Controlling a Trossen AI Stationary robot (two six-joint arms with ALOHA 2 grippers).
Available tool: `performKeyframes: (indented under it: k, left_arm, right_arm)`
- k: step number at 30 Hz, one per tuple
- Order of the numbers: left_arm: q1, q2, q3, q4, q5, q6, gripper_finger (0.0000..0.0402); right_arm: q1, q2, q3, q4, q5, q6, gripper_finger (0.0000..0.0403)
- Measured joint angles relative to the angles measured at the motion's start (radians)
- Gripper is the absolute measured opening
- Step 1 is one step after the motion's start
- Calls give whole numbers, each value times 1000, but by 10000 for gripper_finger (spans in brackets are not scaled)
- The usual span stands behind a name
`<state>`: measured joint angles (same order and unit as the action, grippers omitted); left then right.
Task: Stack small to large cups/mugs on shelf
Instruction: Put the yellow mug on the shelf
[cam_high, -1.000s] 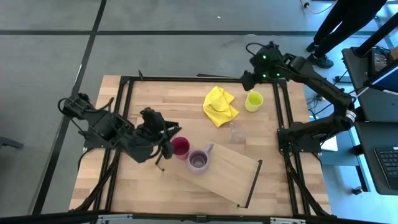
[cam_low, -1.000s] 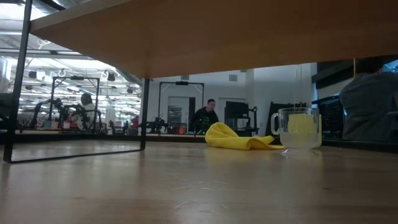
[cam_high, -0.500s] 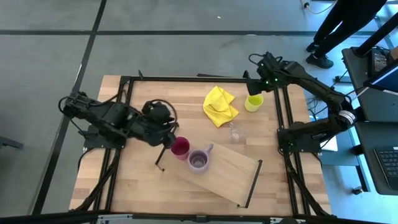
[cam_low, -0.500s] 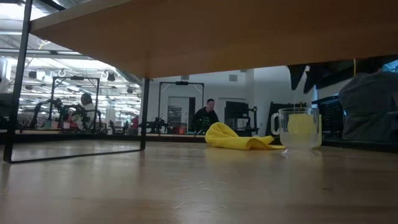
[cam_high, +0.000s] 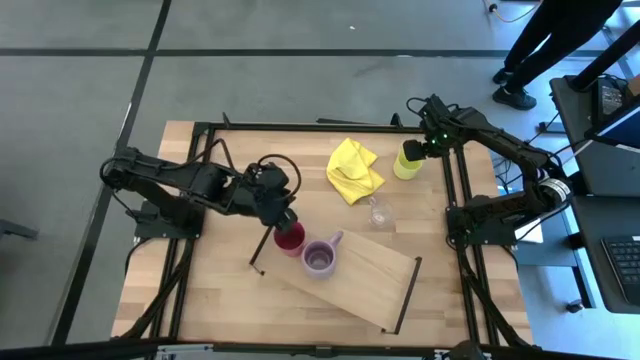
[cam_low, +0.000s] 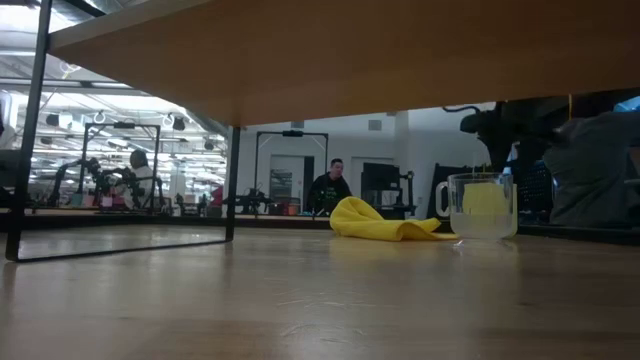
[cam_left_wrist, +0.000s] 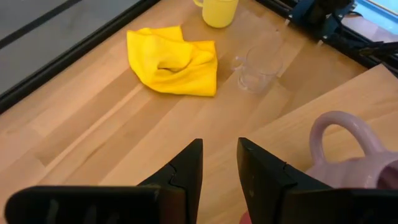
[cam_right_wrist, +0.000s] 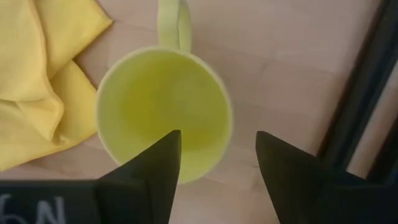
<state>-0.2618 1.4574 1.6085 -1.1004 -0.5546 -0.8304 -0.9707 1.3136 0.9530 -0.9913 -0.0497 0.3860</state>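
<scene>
Right wrist view shows our right gripper (cam_right_wrist: 214, 158) part-open, empty, one finger inside the yellow-green mug (cam_right_wrist: 163, 115) at the table's 1 o'clock, so we should drop straight, then pinch the wall; left gripper (cam_high: 285, 215), part-open, hovers over the red cup (cam_high: 290, 237).

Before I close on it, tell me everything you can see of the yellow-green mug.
The yellow-green mug is a small, opaque, glossy mug with a round rim and one loop handle, standing upright and empty on the tabletop at its far right, off the shelf. Its handle points away from the right gripper, which hangs open above it, one finger over the rim, one outside. The yellow cloth lies right beside it; contact is unclear.
</scene>
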Motion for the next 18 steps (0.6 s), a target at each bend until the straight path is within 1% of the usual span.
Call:
performKeyframes:
  k: [3,6,12,15,18]
  left_arm:
    - [12,0,-10,6,10,0,94]
    - [20,0,-16,15,31,0,94]
    - [20,0,-16,25,25,0,94]
    - [20,0,-16,26,24,2,94]
    - [23,0,-16,27,23,3,94]
  right_arm:
    - [0,0,-32,35,-29,5,209]
    - [0,0,-60,61,-31,15,209]
    - [-3,0,-107,112,-30,29,207]
    - [-3,0,-121,122,-25,31,196]
    - [-3,0,-123,131,-23,30,175]
